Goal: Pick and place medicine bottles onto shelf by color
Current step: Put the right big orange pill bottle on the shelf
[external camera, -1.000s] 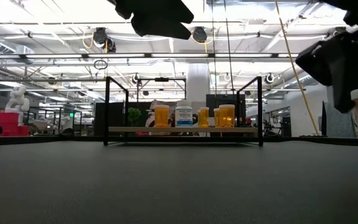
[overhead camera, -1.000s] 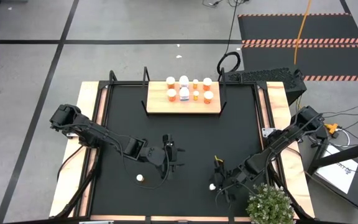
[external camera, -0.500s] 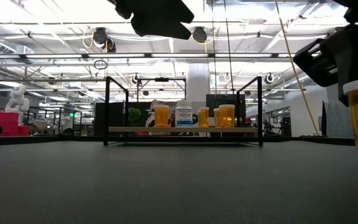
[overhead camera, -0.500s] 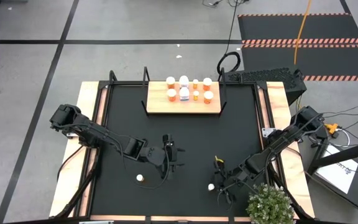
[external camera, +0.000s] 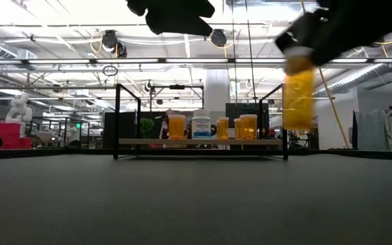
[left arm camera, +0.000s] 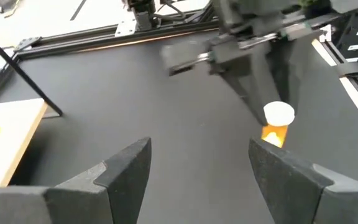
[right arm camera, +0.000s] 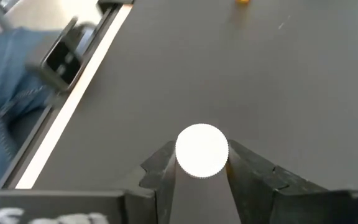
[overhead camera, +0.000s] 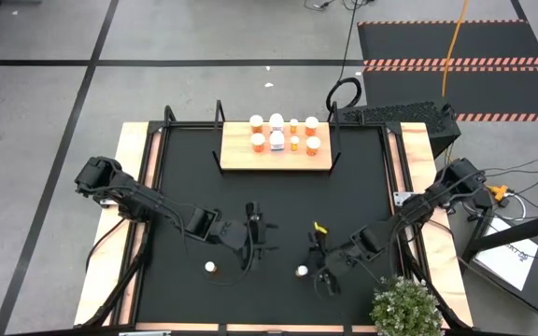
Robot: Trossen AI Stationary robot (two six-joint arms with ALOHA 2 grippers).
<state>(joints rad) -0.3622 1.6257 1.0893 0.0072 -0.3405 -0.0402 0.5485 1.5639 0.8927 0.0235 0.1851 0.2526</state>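
8 medicine bottles [overhead camera: 284, 133] are already standing on the shelf [overhead camera: 276, 159] at the far side of the desk [overhead camera: 185, 168], and 2 more are off it. The right hand [overhead camera: 308, 271] is pinching 1 orange bottle [external camera: 298, 95] by its white cap, the fingers [right arm camera: 161, 176] pressing on both sides. In the low view that bottle is hanging clear above the desk surface, so the step in hand looks like the carry after pick-up. The next move is probably calling for a reach to the middle of the desk, then a handover to the left hand.

The right arm is stretching in from the right edge, its hand low over the near-centre of the desk. The left hand [overhead camera: 256, 238] is hovering near the desk's middle, fingers [left arm camera: 120, 174] spread wide and holding nothing. A second bottle [overhead camera: 210, 268] is standing on the desk just beside the left arm, near the front edge.
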